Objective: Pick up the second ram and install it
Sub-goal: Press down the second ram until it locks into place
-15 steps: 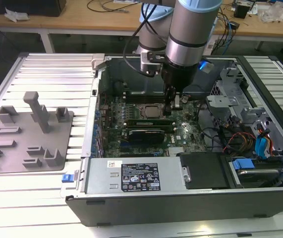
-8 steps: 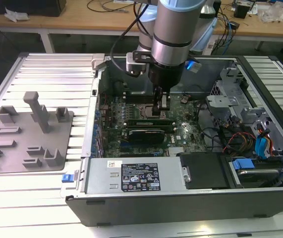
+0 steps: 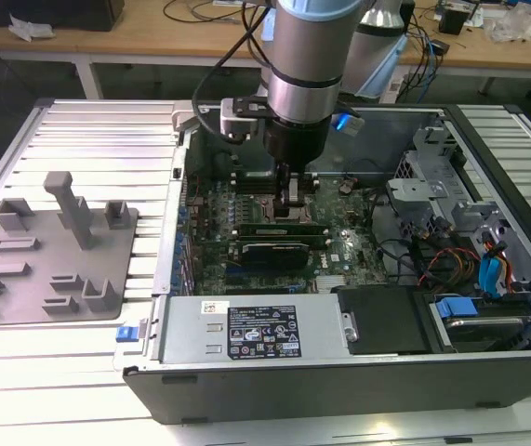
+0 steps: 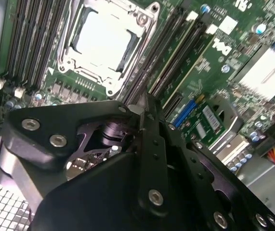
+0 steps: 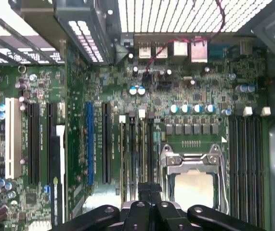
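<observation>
Inside the open computer case (image 3: 488,139), we saw the gripper (image 3: 295,206), fingers pressed together with nothing between them, above the board beside the processor socket (image 5: 192,183).

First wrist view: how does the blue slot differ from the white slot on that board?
Colour: the blue slot is bright blue, while the white slot is plain white. Place: the blue slot lies nearer the processor socket, while the white slot lies farther from it, with black slots between the two. Both are long, narrow strips running parallel on the green motherboard.
</observation>
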Controlling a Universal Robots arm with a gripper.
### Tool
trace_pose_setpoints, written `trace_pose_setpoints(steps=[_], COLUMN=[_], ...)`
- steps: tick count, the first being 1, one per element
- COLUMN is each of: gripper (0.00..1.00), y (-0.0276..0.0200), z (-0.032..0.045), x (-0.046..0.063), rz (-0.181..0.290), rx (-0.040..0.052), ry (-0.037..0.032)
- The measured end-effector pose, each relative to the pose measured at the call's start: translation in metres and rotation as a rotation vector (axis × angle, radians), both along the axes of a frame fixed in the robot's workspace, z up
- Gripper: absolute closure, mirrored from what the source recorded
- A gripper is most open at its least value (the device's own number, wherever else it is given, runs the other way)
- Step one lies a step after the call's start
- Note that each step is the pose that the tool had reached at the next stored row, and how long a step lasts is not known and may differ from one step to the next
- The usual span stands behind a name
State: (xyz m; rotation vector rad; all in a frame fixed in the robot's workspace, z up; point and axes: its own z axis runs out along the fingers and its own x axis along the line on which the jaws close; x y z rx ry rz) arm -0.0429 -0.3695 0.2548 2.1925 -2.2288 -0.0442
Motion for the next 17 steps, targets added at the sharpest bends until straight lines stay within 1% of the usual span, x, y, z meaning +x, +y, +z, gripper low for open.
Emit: trace_pose_setpoints(steps=[1,2,8,17], gripper=[0.92,0.92,0.92,0.92], y=[0.0000,0.0000,-0.0003,-0.0003], z=[-0.0003,-0.0021,-0.0063,-0.0078], x=[-0.002,-0.006,-0.012,-0.012], rz=[0.000,0.000,0.000,0.000], rx=[0.0001,-0.0001,-0.0001,0.0002], ry=[-0.0007,-0.0022,-0.0024,-0.0025])
